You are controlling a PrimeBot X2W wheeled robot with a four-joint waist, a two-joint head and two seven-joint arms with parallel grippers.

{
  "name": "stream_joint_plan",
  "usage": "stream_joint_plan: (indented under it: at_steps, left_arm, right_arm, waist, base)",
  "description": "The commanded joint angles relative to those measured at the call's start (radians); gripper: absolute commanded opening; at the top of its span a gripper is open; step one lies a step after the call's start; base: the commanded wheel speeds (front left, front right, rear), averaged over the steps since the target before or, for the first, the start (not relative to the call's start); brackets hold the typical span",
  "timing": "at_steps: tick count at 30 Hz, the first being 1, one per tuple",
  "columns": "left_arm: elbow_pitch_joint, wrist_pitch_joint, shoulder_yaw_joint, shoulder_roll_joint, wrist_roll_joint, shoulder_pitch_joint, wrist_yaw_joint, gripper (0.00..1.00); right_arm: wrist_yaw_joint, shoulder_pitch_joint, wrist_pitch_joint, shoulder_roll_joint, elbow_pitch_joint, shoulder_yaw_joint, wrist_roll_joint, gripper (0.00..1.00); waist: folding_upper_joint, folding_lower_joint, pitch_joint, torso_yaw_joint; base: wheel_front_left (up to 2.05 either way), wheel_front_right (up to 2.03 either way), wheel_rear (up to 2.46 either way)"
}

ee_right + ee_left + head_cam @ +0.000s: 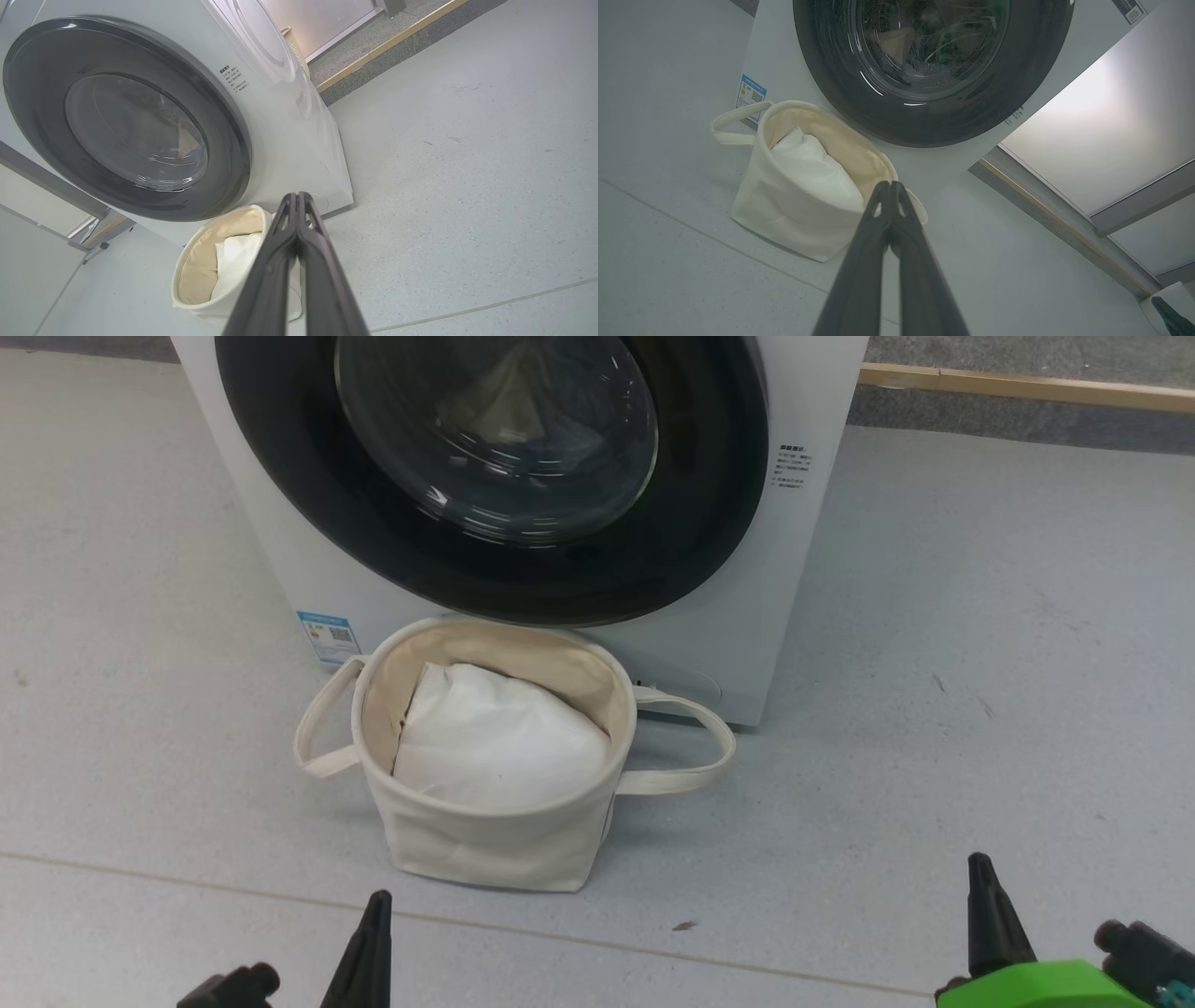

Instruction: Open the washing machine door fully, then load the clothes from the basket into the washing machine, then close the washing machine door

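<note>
The washing machine (822, 523) stands white and boxy ahead of me. The washing machine door (280, 485), round and glossy black with a glass bowl window, lies flush against its front. Behind the glass a dim beige fold of cloth (509, 401) shows; I cannot tell whether it is the clothes. The cream canvas basket (485, 845) sits on the floor right before the machine, holding a plain white pillow-like bundle (495, 737). My left gripper (378, 901) and right gripper (978, 863) hover low in front of the basket, both shut and holding nothing, well apart from it.
A blue label sticker (327, 637) sits low on the machine's front, left of the basket. A raised step with a wooden edge (1027, 387) runs behind the machine at the right. Grey floor (980, 663) spreads wide to the right and left.
</note>
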Motion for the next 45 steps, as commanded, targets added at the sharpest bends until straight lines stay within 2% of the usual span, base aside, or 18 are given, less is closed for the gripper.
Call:
stream_joint_plan:
  at_steps: [1, 45]
  left_arm:
    - [-0.034, 0.004, 0.025, 0.009, -0.026, -0.051, -0.007, 0.00]
    - [-0.044, 0.131, 0.115, 0.015, -0.519, -0.094, -0.038, 0.00]
  right_arm:
    - [0.000, -0.053, 0.008, -0.017, -0.027, -0.003, 0.027, 0.00]
    - [0.000, -0.118, 0.132, -0.027, 0.005, -0.040, 0.506, 0.00]
  waist:
    - [-0.0001, 0.0000, 0.000, -0.001]
    - [-0.0001, 0.0000, -0.001, -0.032]
  base:
    - [0.00, 0.00, 0.00]
    - [0.00, 0.00, 0.00]
